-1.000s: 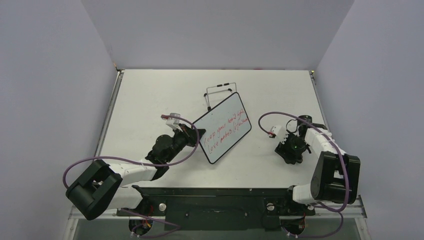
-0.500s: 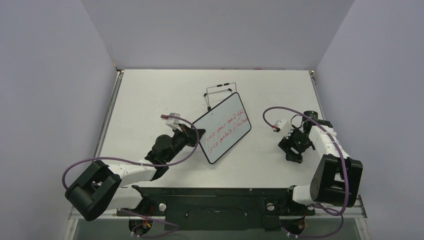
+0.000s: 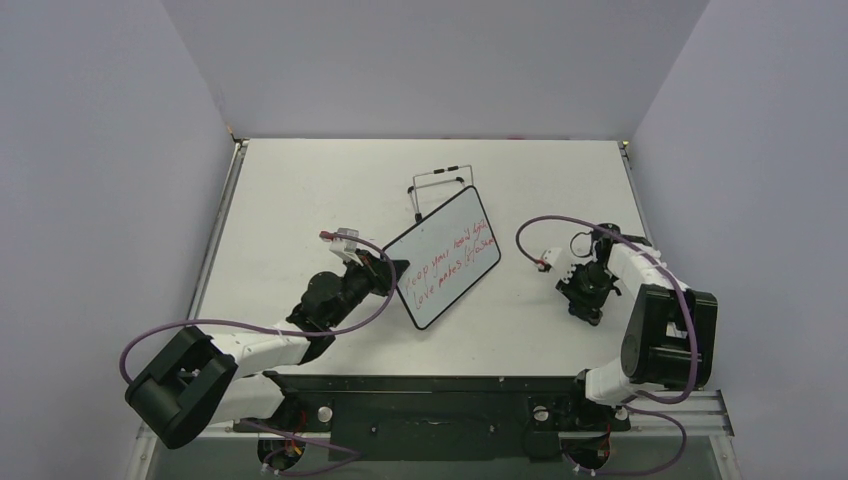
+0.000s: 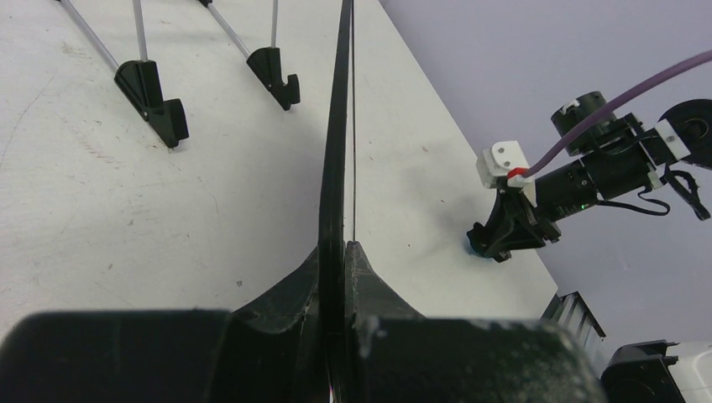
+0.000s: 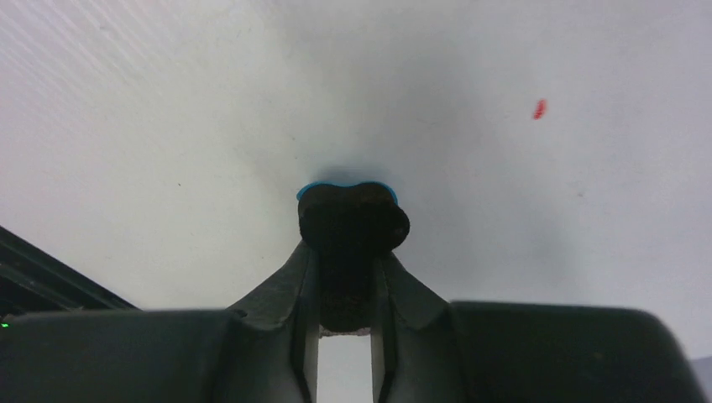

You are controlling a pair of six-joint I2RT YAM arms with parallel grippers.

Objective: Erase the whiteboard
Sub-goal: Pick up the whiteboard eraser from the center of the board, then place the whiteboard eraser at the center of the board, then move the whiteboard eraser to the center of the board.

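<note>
Red handwriting in two lines covers the whiteboard (image 3: 445, 262), a small white panel with a thin black frame, so no erasing has begun. It is at the middle of the white table (image 3: 290, 190), held at a tilt with its written face visible from above. The left gripper (image 3: 392, 272) has its fingers clamped shut on the board's near left edge. The left wrist view shows the frame edge-on, pinched tight between both fingers. A silver wire stand (image 3: 440, 185) with black feet stands just beside the board's far corner, and the board is not resting in it.

On the right side of the table, well apart from the board, the right gripper (image 3: 588, 298) points down at the surface. Its wrist view shows the fingers closed on a small dark block with a blue rim, the small blue eraser (image 5: 344, 186). I cannot tell whether the eraser touches the table or sits just above it. A tiny red speck (image 5: 539, 108) marks the table beyond it.

Over the last second the board and the left arm have not moved. The right arm has shifted its wrist and elbow slightly while keeping low over the same spot, which suggests it has been securing the eraser. By my reading, the eraser must next be lifted and carried left to the writing
</note>
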